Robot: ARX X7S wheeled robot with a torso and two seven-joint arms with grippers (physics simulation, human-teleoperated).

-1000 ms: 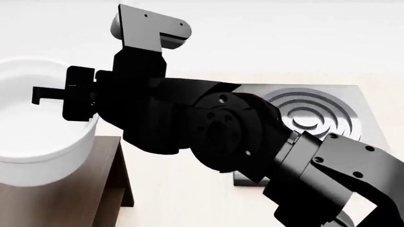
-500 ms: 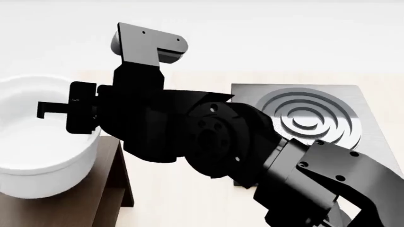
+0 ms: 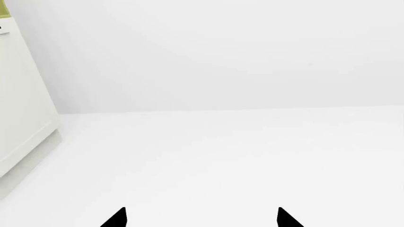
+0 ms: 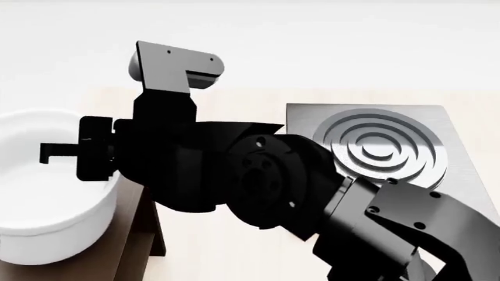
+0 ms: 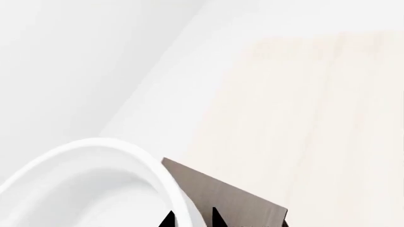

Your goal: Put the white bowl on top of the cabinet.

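The white bowl (image 4: 47, 205) is at the left of the head view, over the top of the dark brown cabinet (image 4: 134, 234). I cannot tell whether it rests on it. My right arm reaches across to the left. My right gripper (image 4: 48, 153) is shut on the bowl's near rim. In the right wrist view the bowl (image 5: 82, 189) has its rim between the two fingertips of the right gripper (image 5: 191, 220), with the cabinet top (image 5: 233, 198) behind it. My left gripper (image 3: 200, 218) is open and empty and faces a white floor. It is out of the head view.
The grey square stove plate (image 4: 383, 146) with raised rings lies on the light wood table (image 4: 234, 246) to the right of the cabinet. My right arm hides much of the middle of the head view. A white cupboard (image 3: 19, 109) shows in the left wrist view.
The bowl, held by my right gripper, has come down towards the cabinet top. The right arm has dropped with it. The cabinet and stove plate have not moved in the head view.
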